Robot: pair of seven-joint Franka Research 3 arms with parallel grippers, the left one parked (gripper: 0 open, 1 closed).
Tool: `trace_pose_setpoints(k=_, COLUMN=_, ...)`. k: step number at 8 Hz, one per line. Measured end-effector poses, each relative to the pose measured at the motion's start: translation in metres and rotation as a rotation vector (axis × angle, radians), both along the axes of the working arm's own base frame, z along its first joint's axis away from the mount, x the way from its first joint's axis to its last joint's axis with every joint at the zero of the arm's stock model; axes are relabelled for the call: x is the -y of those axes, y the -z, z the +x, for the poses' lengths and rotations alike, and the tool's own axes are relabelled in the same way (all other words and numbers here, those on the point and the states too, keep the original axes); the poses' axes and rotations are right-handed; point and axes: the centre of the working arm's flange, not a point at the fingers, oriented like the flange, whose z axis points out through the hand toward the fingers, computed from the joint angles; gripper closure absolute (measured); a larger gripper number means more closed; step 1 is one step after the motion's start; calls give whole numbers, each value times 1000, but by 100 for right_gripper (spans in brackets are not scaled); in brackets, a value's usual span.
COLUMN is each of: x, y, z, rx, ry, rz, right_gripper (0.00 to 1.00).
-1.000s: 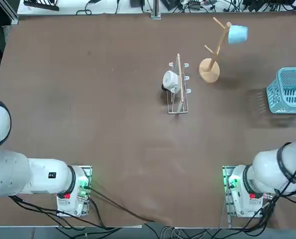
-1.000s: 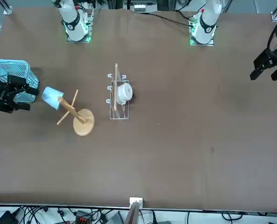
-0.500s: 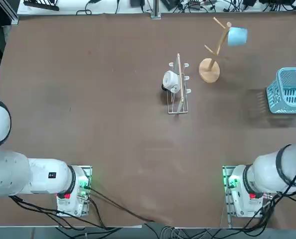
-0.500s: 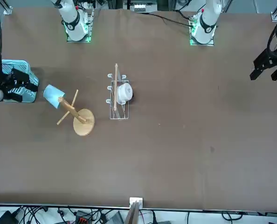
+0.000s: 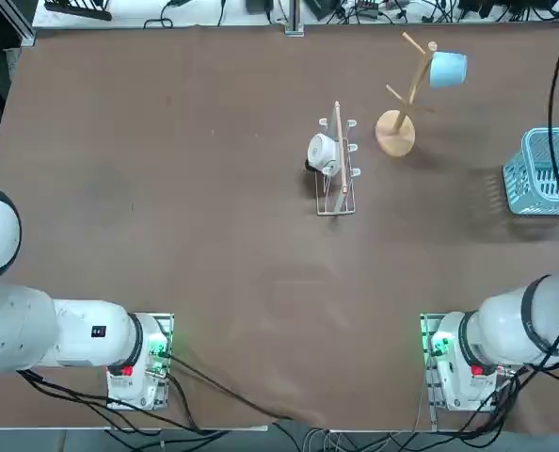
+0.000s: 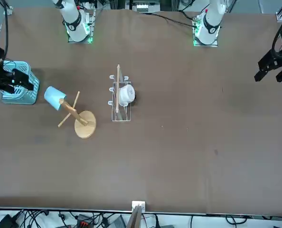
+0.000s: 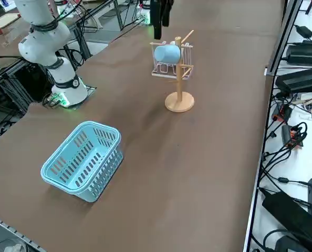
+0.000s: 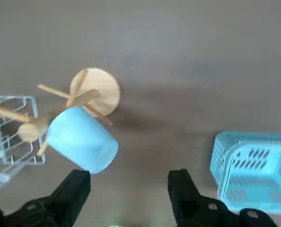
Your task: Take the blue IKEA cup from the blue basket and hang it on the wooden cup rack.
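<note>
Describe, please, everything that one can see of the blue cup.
The blue cup is small, light blue and plain, with a smooth surface that looks like plastic. It hangs on a peg of the wooden cup rack, high near the top of the pole, off the table. It lies on its side, its closed base turned outward, away from the pole. Its handle cannot be made out. The gripper does not touch it.

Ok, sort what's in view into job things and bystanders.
Job:
- blue cup, hanging on the wooden rack
- wooden cup rack
- blue basket
- right pincer, open, holding nothing

Just lying about:
- wire rack
- white cup on it
</note>
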Motion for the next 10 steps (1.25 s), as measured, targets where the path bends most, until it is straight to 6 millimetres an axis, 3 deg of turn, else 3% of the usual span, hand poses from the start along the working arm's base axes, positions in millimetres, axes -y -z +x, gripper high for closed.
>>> trace_pose_setpoints(k=3, x=-1, y=13, z=-1, rx=21, ry=133, rz=-23, right_gripper=0)
trace_pose_setpoints(k=7, x=-2, y=-18, z=-39, rx=88, ry=190, rz=5, right_gripper=0)
trace_pose_setpoints(k=10, x=-5, y=-14, z=-39, rx=80, ry=178, rz=1, right_gripper=0)
